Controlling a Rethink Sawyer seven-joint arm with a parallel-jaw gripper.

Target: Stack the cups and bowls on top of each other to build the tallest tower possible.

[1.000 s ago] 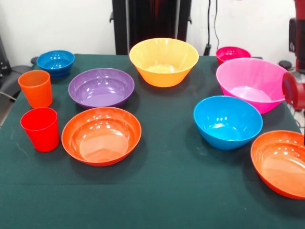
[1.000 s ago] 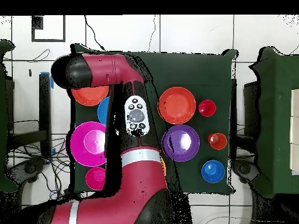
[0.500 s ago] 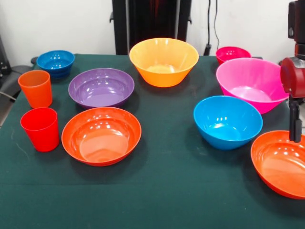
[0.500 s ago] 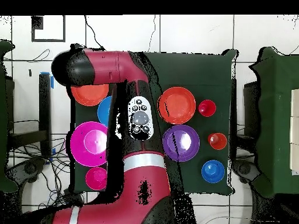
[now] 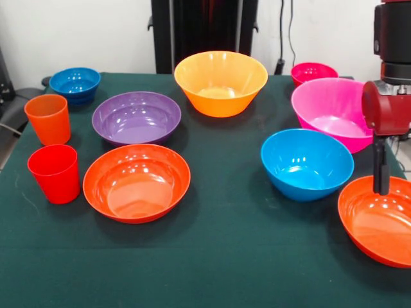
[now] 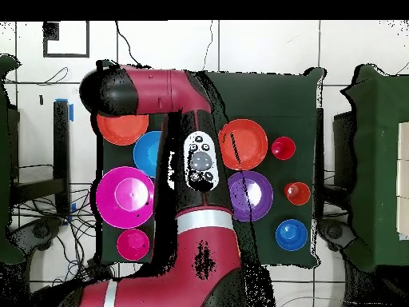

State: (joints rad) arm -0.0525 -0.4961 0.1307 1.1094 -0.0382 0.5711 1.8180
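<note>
Where the arm (image 5: pixel 388 96) enters at the right edge of the front view, a dark finger hangs down over the far rim of the red-orange bowl (image 5: pixel 379 221) at lower right. Gripper (image 5: pixel 382 186) state: cannot tell, only one slim dark piece shows. Nothing seen held.

Upper left of that bowl sits the larger blue bowl (image 5: pixel 307 163). Behind it, at right, the large pink bowl (image 5: pixel 337 112), partly covered by the red arm joint. Small pink-red bowl (image 5: pixel 313 72) just behind that, upper right.

Yellow-orange bowl (image 5: pixel 220 82) at top centre. Purple bowl (image 5: pixel 136 117) left of centre, second red-orange bowl (image 5: pixel 137 181) in front of it. Small blue bowl (image 5: pixel 75 83) upper left. Orange cup (image 5: pixel 48 119) and red cup (image 5: pixel 54 173) upright at left edge, near each other.

All bowls stand singly on the green table (image 5: pixel 225 256); no pile.

Overhead view: arm covers the table's middle.
</note>
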